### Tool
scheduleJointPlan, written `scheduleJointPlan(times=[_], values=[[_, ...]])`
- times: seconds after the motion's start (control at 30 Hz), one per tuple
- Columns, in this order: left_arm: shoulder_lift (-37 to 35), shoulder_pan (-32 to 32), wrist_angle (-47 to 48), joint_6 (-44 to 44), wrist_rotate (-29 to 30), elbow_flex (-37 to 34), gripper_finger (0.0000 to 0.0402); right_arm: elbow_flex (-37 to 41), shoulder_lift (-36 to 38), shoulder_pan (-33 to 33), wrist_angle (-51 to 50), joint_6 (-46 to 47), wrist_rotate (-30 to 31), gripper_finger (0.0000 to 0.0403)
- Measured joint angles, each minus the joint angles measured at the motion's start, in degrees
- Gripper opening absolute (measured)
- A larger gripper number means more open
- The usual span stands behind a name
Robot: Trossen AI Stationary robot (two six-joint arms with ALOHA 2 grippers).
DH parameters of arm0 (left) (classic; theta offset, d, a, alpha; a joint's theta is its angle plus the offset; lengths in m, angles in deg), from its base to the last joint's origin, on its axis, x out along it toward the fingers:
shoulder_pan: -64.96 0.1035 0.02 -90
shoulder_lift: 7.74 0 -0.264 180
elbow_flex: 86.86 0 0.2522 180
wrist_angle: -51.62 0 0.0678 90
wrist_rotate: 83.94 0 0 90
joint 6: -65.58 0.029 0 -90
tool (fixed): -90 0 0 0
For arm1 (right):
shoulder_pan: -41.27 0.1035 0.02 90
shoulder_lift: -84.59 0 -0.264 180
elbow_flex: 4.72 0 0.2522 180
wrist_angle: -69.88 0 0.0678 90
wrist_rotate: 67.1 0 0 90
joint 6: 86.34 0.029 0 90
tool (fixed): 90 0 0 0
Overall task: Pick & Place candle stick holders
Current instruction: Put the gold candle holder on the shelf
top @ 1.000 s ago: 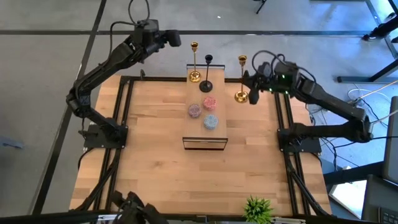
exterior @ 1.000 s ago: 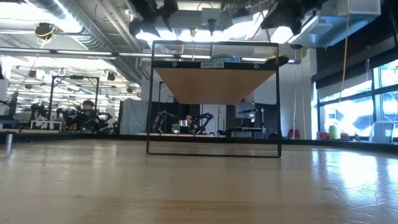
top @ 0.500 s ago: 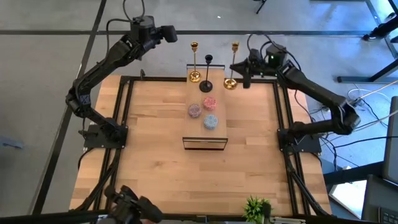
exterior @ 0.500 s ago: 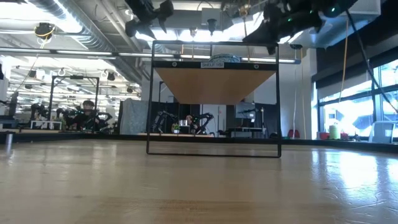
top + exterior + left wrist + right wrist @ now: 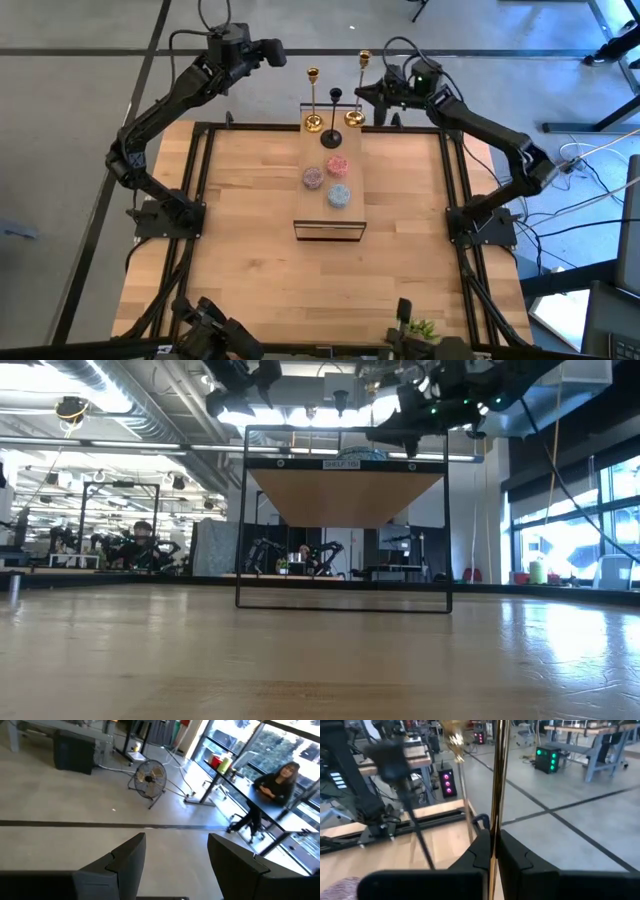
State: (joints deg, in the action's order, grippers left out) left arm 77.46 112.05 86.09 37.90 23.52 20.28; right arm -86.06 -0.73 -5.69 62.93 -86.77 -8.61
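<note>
A gold candle stick holder point(image 5: 313, 100) and a black one point(image 5: 333, 118) stand upright on their round bases at the far end of a raised shelf point(image 5: 350, 215). A second gold holder point(image 5: 360, 85) stands upright just right of them, with my right gripper point(image 5: 366, 94) shut on its stem. Whether its base point(image 5: 355, 118) touches the shelf I cannot tell. My left gripper point(image 5: 272, 50) hangs open beyond the table's far edge, left of the holders, with nothing between its fingers point(image 5: 127, 862). My right gripper pinches the gold holder's thin stem point(image 5: 495, 815) between its two fingers, about halfway up. The fingers come nearly level from the table's right and lie across the stem. The holder stays upright, base down and cup up.
Three small round candles, pink point(image 5: 337, 163), purple point(image 5: 313, 177) and blue point(image 5: 339, 195), lie on the shelf nearer to me. A small green plant point(image 5: 425, 328) stands at the table's near edge. In the room beyond, a person point(image 5: 275, 785) sits at a desk.
My right gripper has carried the gold holder toward the table's far edge and left, from the right side of the table up to the far end of the shelf beside the black holder. The holder has stayed upright in the shut fingers.
</note>
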Motion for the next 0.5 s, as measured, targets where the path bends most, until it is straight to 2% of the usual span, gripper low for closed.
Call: scheduleJointPlan(times=[0.27,0.5], values=[[0.0,0.0,0.0,0.0,-2.7,0.0,0.021,0.0,-2.4,0.7,1.6,-3.8,5.3,0.0014],[0.0,0.0,0.3,1.5,-2.8,0.0,0.021,0.0,-2.4,2.0,4.3,-4.8,5.5,0.0014]])
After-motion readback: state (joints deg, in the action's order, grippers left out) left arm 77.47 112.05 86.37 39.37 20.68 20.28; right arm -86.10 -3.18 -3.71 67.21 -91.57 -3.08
